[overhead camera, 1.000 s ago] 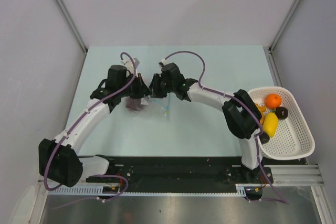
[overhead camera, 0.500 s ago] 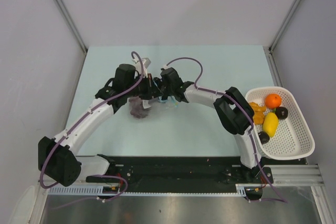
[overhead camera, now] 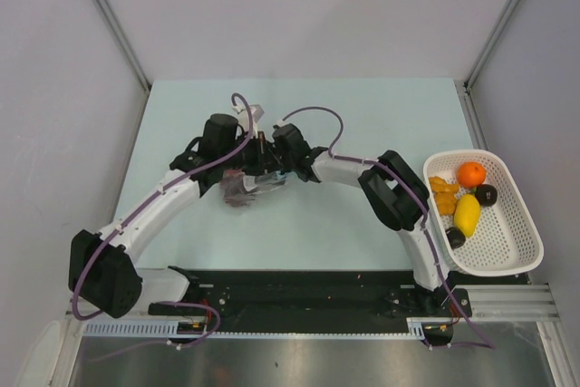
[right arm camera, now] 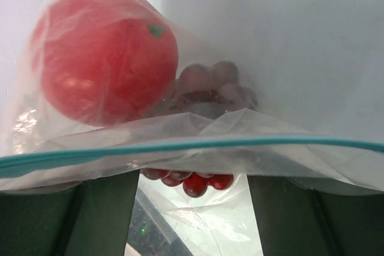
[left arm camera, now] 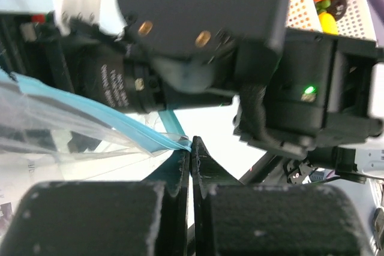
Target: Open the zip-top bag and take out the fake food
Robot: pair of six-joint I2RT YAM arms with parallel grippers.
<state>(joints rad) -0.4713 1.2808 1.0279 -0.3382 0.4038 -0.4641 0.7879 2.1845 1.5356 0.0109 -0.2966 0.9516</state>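
The zip-top bag (overhead camera: 239,189) lies crumpled on the pale green table between both grippers. My left gripper (left arm camera: 190,148) is shut on the end of the bag's teal zip strip (left arm camera: 120,121); it also shows in the top view (overhead camera: 252,168). My right gripper (right arm camera: 193,175) is open, its fingers (right arm camera: 102,214) spread wide, with the bag's zip edge (right arm camera: 180,145) draped across them. Through the plastic I see fake food: a red ball (right arm camera: 105,58) and dark purple-red grapes (right arm camera: 198,181). In the top view the right gripper (overhead camera: 272,171) meets the left at the bag.
A white perforated basket (overhead camera: 517,233) stands at the right table edge, holding an orange ball (overhead camera: 471,173), a yellow oblong (overhead camera: 467,213) and dark pieces (overhead camera: 487,194). The black rail (overhead camera: 308,292) with the arm bases runs along the near edge.
Both grippers have stayed near each other over the bag. The right gripper has moved down, and the bag has bunched up under the two grippers.
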